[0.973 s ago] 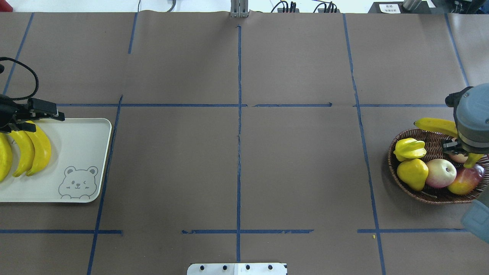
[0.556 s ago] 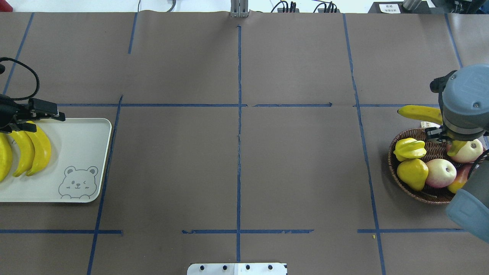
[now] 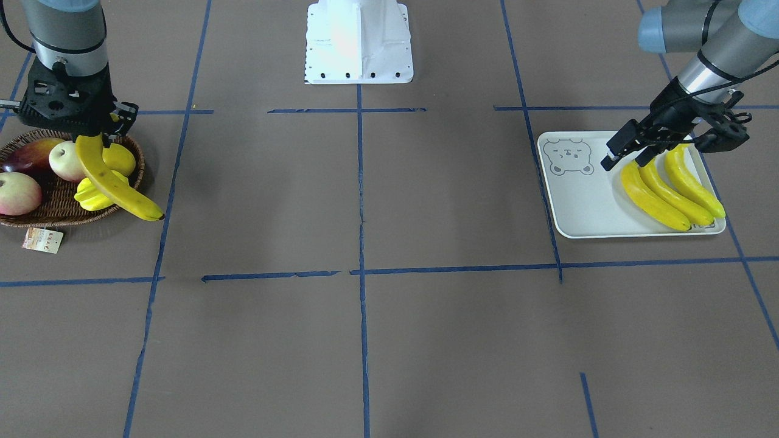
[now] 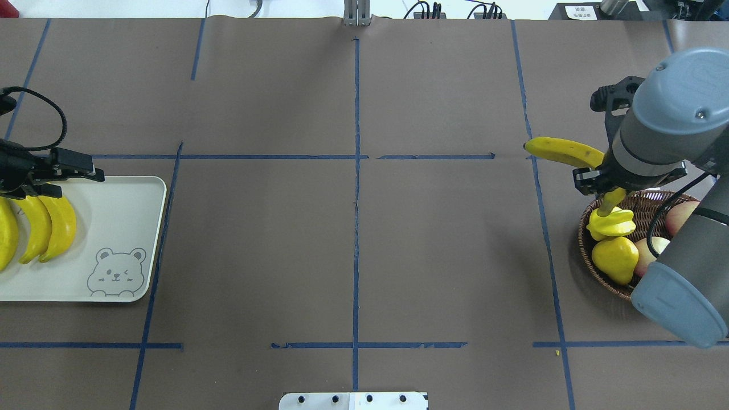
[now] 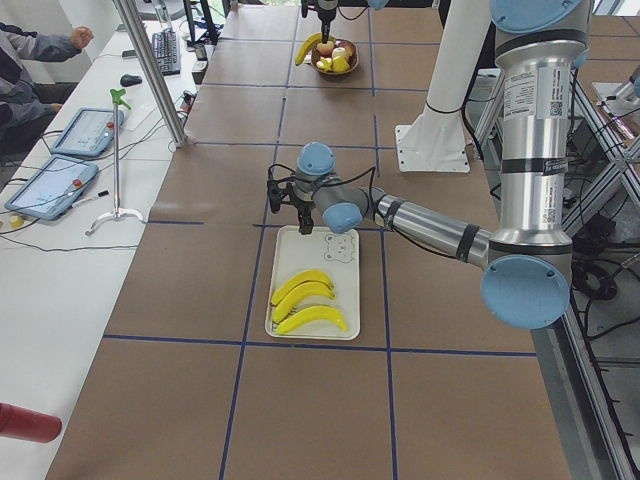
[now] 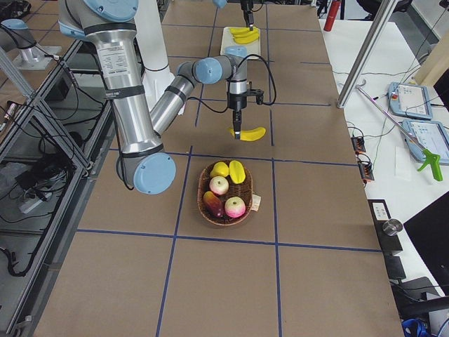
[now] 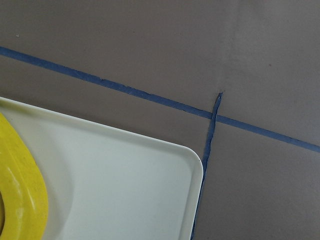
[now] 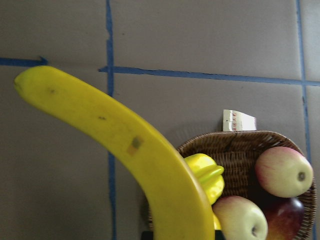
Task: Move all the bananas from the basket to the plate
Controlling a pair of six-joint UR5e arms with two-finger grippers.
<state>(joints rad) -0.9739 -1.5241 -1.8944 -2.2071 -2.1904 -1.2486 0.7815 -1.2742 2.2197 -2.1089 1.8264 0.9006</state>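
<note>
Right hand [image 4: 612, 196] is clamping the last banana [image 4: 564, 151] near one end, above the basket's [image 3: 61, 198] far-left rim. Banana's long axis is running left-right, free tip pointing left toward the plate [image 4: 114, 228]. Plate is sitting at the tabletop's left end, carrying three bananas [image 4: 40, 228]. Left hand [image 4: 60, 177], fingers apart and empty, is hovering at the plate's far edge, so it's much nearer. I'm expecting a long carry left.

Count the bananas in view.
4. Three bananas lie side by side on the plate; one banana is held up by the right gripper near the basket. None visible in the basket, though fruit could hide one.
</note>
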